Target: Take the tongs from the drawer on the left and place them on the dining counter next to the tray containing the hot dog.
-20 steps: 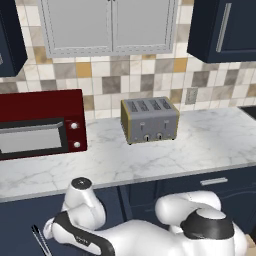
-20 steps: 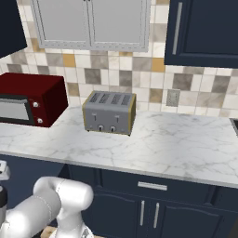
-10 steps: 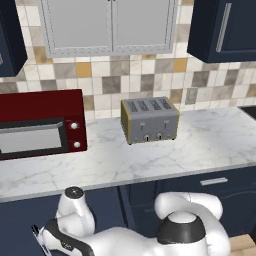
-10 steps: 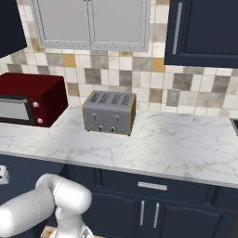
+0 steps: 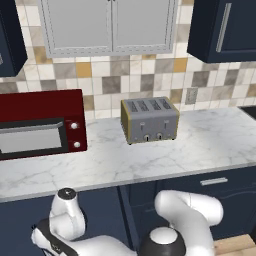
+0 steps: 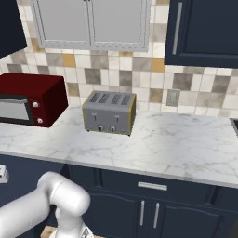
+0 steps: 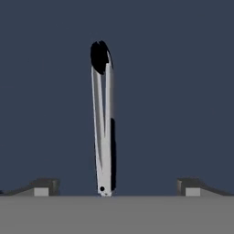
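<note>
Two fingertips (image 7: 45, 186) wide apart w/ nothing between, gripper (image 7: 117, 188) aimed at tongs (image 7: 103, 121) lying lengthwise on navy drawer (image 7: 183, 91) floor, black end far, pivot end near; beyond, toaster (image 5: 149, 119) & red microwave (image 5: 40, 122) on wall worktop (image 5: 200, 145).

Tongs (image 7: 103, 132) lie in the drawer (image 7: 183, 91), below the spread gripper (image 7: 117, 188) fingertips

toaster (image 5: 149, 119) silver, four slots, sits on the marble worktop (image 5: 210, 142) against the tiled wall (image 5: 150, 80) | red microwave (image 5: 40, 123) well to its left, same worktop | wall outlet (image 6: 173, 98) on the tiles right of the toaster | pale grey cupboard doors (image 5: 110, 25) overhead, navy ones (image 6: 204, 30) beside them
</note>
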